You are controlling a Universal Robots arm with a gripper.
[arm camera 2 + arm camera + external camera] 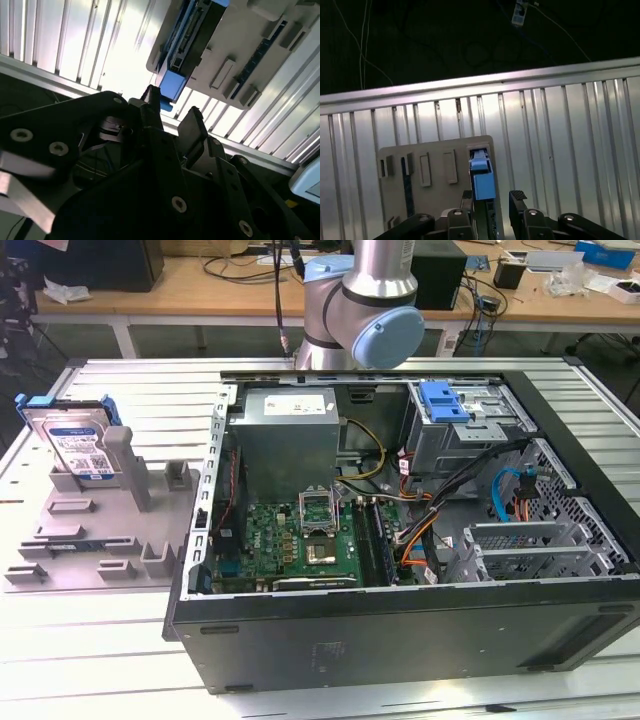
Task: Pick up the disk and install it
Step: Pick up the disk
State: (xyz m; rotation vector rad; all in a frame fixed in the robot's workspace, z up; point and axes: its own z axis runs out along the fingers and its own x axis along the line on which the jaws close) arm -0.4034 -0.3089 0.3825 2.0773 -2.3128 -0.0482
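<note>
At the exterior view's left, the flat silver-grey hard disk (pixel 78 445) in its blue plastic bracket stands nearly upright in a grey plastic holder (pixel 80 540) on the ribbed metal worktop (pixel 100 660). Its long axis is vertical and its label faces the camera. The holder's post hides its lower end. To the right lies an open black computer case (pixel 400 640). In both wrist views the black two-fingered tool (pixel 491 197) (pixel 171 107) is spread and grips nothing, with the disk's blue end beyond the gap.
</note>
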